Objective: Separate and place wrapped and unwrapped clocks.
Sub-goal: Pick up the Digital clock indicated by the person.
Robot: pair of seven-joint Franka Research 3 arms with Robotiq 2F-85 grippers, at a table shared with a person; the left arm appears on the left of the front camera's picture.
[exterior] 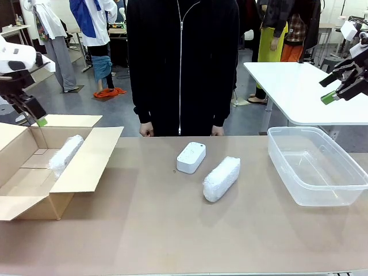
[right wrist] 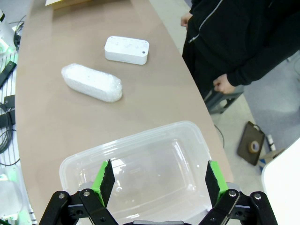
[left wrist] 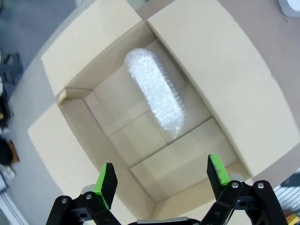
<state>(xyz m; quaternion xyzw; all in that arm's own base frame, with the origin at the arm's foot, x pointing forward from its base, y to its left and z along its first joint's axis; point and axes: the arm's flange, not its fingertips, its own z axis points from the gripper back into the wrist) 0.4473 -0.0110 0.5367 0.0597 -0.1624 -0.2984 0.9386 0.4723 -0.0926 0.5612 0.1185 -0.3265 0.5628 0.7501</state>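
The boxed bundle [left wrist: 154,93] lies on the floor of the box [left wrist: 220,70], straight ahead of the left gripper [left wrist: 161,176] and within the span of its fingers. Those fingers stand wide apart and hold nothing. The gripper hangs above the box, well clear of the bundle.

The loose bundle [right wrist: 92,82] lies on the table [right wrist: 56,131], well beyond the right gripper [right wrist: 157,180] and off toward its left finger. The bare clock [right wrist: 127,49] lies farther out still, near that bundle but apart from it, roughly in line with the gap between the fingers. The right fingers are also spread wide, gripping nothing. Directly ahead of them, between fingers and loose bundle, sits the clear tub [right wrist: 140,136]. In the front view this gripper hangs high, above the tub's right part.

A person stands at the table's edge. One hand [right wrist: 224,84] hangs beyond the right finger, well apart from both clocks.
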